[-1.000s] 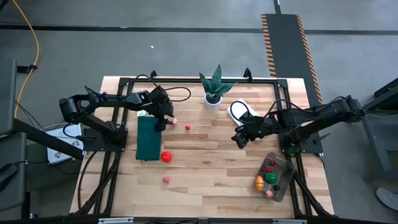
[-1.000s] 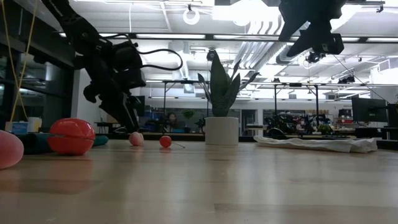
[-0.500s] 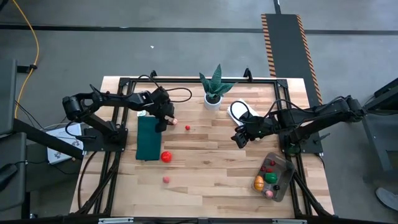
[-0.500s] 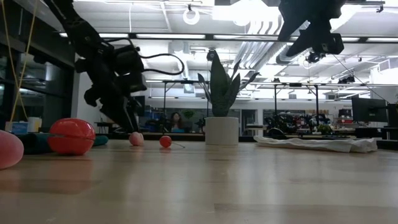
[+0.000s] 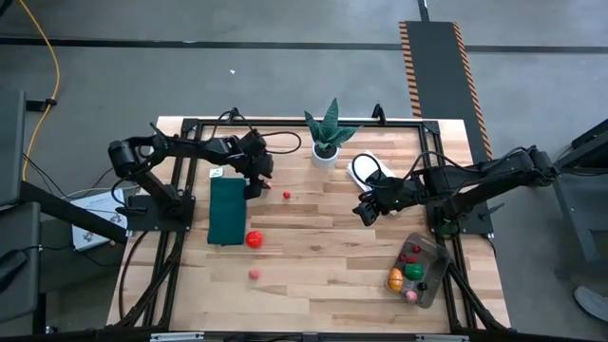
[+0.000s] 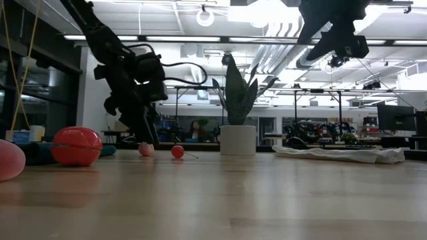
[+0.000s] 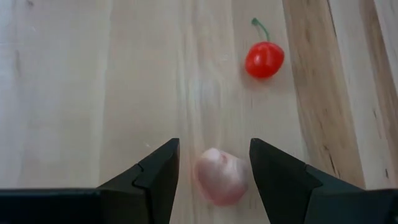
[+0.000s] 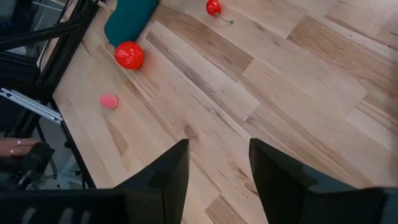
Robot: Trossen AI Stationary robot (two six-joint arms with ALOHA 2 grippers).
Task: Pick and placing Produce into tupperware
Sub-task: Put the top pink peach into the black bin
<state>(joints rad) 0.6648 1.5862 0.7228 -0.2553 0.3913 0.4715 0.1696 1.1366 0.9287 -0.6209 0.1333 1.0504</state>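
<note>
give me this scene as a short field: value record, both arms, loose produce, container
left end effector: open, straddling pale pink round toy fruit on the wooden table
right end effector: open, empty, hanging above table
nearby: small red cherry with green stem
other loose produce: large red tomato, small pink ball
clear greyish rectangular plastic container: holds several pieces
</note>
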